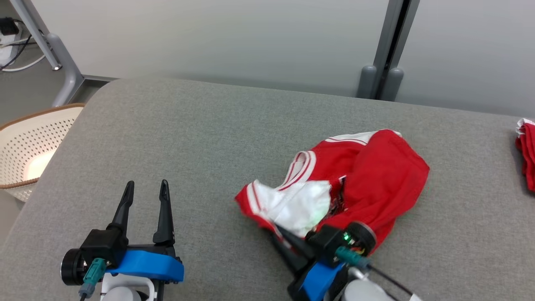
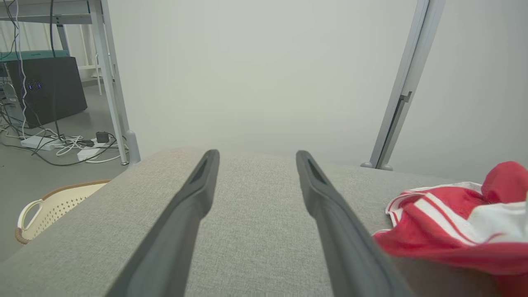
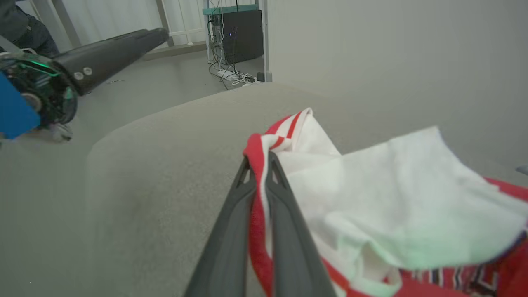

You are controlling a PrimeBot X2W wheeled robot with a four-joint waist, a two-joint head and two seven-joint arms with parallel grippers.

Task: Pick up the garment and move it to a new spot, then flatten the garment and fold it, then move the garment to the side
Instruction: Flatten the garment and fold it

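Note:
The garment (image 1: 359, 179) is a red piece with white panels and red-white striped trim, lying crumpled on the grey table (image 1: 209, 138) right of centre. My right gripper (image 1: 279, 234) is at its near-left corner, shut on the striped red edge; in the right wrist view the fingers (image 3: 231, 231) pinch that red hem of the garment (image 3: 396, 198). My left gripper (image 1: 147, 186) hovers over bare table at the lower left, open, with nothing between its fingers (image 2: 194, 198). In the left wrist view the garment (image 2: 453, 218) lies to the right.
A cream perforated basket (image 1: 29, 146) stands on the floor off the table's left edge. Another red cloth (image 1: 527, 150) lies at the table's far right edge. Grey partition posts (image 1: 386, 54) rise behind the table. Cables and a dark box (image 2: 49, 86) sit on the floor far left.

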